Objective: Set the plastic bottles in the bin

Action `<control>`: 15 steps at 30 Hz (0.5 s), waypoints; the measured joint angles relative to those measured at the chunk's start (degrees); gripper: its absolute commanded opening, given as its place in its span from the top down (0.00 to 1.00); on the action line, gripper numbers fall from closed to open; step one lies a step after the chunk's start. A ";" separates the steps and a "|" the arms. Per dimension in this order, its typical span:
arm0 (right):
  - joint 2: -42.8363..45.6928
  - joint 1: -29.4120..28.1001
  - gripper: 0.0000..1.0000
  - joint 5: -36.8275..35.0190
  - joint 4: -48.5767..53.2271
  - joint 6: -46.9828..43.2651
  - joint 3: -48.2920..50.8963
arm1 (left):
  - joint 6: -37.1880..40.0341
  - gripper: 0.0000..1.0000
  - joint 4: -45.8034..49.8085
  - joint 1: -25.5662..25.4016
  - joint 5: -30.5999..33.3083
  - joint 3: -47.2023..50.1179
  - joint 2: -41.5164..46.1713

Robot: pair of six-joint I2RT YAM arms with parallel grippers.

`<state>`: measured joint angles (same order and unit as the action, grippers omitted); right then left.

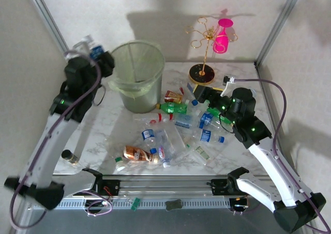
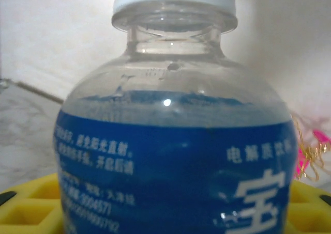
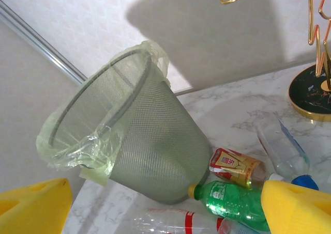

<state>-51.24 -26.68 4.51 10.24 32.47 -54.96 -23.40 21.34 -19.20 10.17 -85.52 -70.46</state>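
Left gripper (image 1: 89,55) clamps a clear blue-labelled plastic bottle (image 2: 176,141), upper left of the top view. Likely light, slick and crushable; hold at the label band. Right gripper (image 3: 165,213) is spread, empty.

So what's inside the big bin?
Inside the bin I see its pale bag liner. The bottom is dim and partly covered by the near wall, so I can't tell what lies there.

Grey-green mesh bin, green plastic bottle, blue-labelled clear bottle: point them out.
Grey-green mesh bin (image 3: 160,151): right wrist, side wall.
Green plastic bottle (image 3: 230,200): right wrist, body.
Blue-labelled clear bottle (image 2: 176,177): left wrist, blue label.
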 measured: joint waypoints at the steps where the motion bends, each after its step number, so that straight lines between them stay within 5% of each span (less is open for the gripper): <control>1: 0.24 0.00 0.06 -0.02 0.11 -0.15 0.11 | 1.70 0.62 0.48 -1.16 -0.79 -3.37 -3.67; 15: 3.10 0.00 0.05 -1.90 2.69 -1.38 0.66 | 9.27 0.62 11.21 -5.40 -4.83 -25.97 -36.74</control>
<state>-48.14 -26.68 2.61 12.93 31.09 -54.30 -14.13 32.56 -24.60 5.34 -111.48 -107.20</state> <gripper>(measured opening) 0.948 0.557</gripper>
